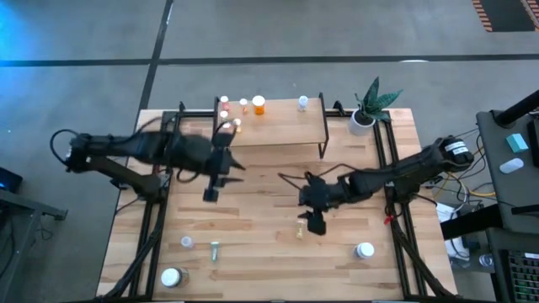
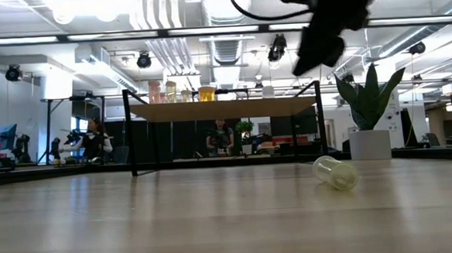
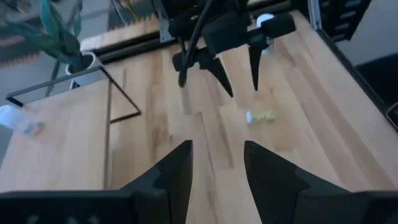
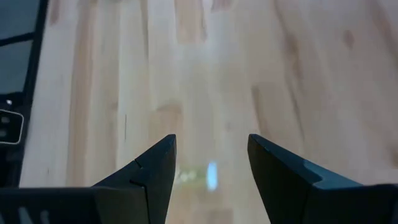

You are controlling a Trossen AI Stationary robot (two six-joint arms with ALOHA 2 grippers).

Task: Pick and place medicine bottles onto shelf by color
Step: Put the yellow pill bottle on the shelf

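Nearest the low camera: pale yellow-green plastic vial (image 2: 336, 172) lying on its side on light wood-plank tabletop (image 1: 261, 210), blurred between right gripper (image 4: 211, 163) fingers, jaws parted, empty. Left gripper (image 3: 217, 167) parted, empty, near raised light-wood shelf (image 1: 278, 126) bearing orange white-capped bottle (image 1: 258, 105). Open workshop behind, distant figures indistinct.

Four bottles are standing along the far edge of my shelf (image 1: 278, 126) at twelve o'clock: a pale one (image 1: 224, 103), a small one (image 1: 243, 104), an orange one (image 1: 258, 105) and a clear white-capped vial (image 1: 302, 103). A yellow vial (image 1: 300, 231) is lying on its side mid-table. Toward seven o'clock a small clear vial (image 1: 186, 242), a greenish vial (image 1: 214, 249) and a white-capped bottle (image 1: 172, 277) are sitting; another white-capped bottle (image 1: 365, 250) is sitting at five.
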